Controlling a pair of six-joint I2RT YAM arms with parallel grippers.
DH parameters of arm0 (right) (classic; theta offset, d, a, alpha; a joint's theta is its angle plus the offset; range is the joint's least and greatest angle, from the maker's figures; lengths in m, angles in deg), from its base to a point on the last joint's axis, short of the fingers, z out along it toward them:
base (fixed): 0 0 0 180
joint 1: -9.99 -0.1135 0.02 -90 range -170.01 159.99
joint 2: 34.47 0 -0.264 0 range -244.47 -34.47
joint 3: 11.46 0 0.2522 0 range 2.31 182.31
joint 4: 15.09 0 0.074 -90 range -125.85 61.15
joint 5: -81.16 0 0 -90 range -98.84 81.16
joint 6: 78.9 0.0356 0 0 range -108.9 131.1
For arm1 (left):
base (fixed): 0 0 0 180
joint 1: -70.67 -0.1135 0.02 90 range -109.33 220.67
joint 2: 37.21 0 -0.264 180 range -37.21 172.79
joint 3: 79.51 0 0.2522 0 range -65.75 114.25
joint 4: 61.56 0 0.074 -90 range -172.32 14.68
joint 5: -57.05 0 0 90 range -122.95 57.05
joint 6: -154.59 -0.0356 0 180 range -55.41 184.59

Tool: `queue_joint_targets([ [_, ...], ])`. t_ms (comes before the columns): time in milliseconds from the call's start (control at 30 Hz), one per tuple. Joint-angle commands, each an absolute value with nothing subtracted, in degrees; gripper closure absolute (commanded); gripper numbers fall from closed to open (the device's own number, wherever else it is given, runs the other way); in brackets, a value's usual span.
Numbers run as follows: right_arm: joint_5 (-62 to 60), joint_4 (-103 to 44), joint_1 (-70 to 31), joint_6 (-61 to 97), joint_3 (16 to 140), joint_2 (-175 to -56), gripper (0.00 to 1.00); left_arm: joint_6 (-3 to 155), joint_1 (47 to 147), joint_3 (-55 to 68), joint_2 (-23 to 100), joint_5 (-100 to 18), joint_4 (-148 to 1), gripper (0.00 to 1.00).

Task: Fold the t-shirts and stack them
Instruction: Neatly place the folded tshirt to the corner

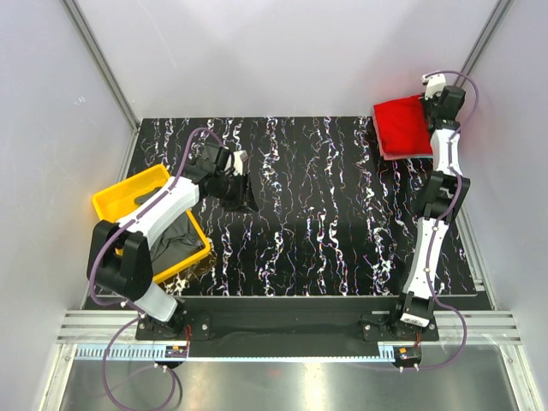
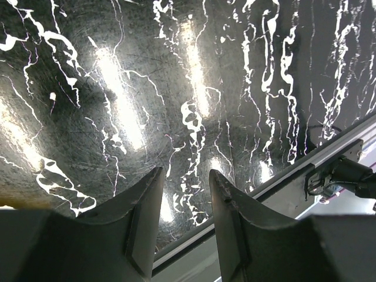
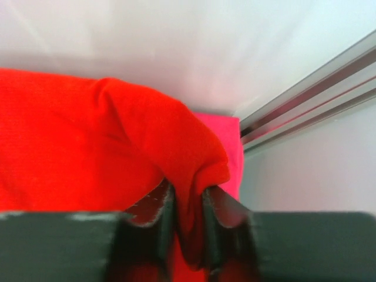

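Note:
A folded bright red t-shirt (image 1: 402, 124) lies at the table's far right corner on a magenta-pink t-shirt (image 1: 409, 157) whose edge shows beneath it. My right gripper (image 1: 425, 96) is at the red shirt's far right corner. In the right wrist view the gripper (image 3: 187, 194) is shut on a bunched fold of the red shirt (image 3: 88, 147), with the pink shirt (image 3: 232, 153) behind. A dark grey t-shirt (image 1: 175, 240) lies crumpled in the yellow tray (image 1: 116, 201). My left gripper (image 1: 242, 199) hovers over the table right of the tray; its jaws (image 2: 185, 176) are open and empty.
The black marbled table (image 1: 317, 214) has white walls on three sides and aluminium frame posts at the far corners. A metal rail (image 2: 329, 150) and a cable connector (image 2: 338, 176) show past the table edge in the left wrist view.

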State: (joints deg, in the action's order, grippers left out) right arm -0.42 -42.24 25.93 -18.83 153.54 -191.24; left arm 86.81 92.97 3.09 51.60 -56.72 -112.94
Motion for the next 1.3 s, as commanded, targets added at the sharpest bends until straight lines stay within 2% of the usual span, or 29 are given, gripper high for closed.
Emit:
queue_joint_targets([
  [0,-3.4,-29.4,26.2,-18.9,156.8,-191.0,0.67,85.9,92.9,4.0,53.0,-56.5,-112.1,0.58],
  [33,-5.3,-27.2,26.2,-18.8,157.0,-191.0,0.51,85.8,92.9,4.0,53.3,-56.8,-112.0,0.58],
  [67,-5.9,-26.6,26.2,-18.4,157.1,-190.7,0.44,85.9,92.9,4.0,53.5,-57.0,-112.0,0.58],
  [133,-7.0,-26.3,26.4,-18.0,156.9,-190.2,0.41,85.9,93.0,3.9,53.4,-57.2,-112.1,0.58],
  [300,-10.3,-26.6,26.4,-15.0,154.2,-187.2,0.43,85.8,93.3,3.7,52.0,-56.1,-112.1,0.57],
  [367,-10.2,-26.7,26.3,-13.6,154.1,-187.3,0.49,85.7,93.4,3.7,52.0,-56.4,-112.2,0.57],
  [400,-10.4,-26.7,26.3,-12.9,154.2,-187.5,0.55,85.6,93.5,3.7,52.0,-56.6,-112.2,0.57],
  [600,-9.1,-27.7,26.3,-8.2,152.7,-188.3,0.66,85.2,93.5,3.9,51.6,-57.2,-112.0,0.57],
  [733,-10.3,-31.4,24.8,-6.6,147.7,-184.3,0.68,85.6,93.5,3.2,50.0,-59.5,-108.8,0.57],
  [767,-10.9,-32.9,24.3,-4.2,146.0,-180.1,0.66,85.6,93.5,3.0,48.7,-60.5,-108.0,0.57],
  [933,-12.4,-47.3,20.1,8.4,136.5,-163.3,0.54,86.5,93.3,2.5,42.9,-61.9,-101.4,0.58],
  [1033,-10.0,-61.3,16.3,15.7,132.7,-150.3,0.33,88.4,92.4,2.5,38.1,-65.7,-96.2,0.58],
  [1067,-9.5,-69.2,15.4,19.3,132.0,-144.5,0.13,89.2,91.9,3.1,35.6,-66.3,-95.4,0.58],
  [1100,-9.1,-73.0,14.3,20.8,131.2,-141.5,0.0,89.4,91.8,3.9,34.2,-66.3,-94.7,0.58],
  [1133,-6.4,-79.7,13.6,23.3,128.7,-138.5,0.0,89.1,91.7,4.7,31.9,-65.9,-94.7,0.58],
  [1267,0.7,-88.7,13.5,34.9,117.2,-119.7,0.0,88.0,91.4,13.1,30.1,-65.3,-98.7,0.55],
])
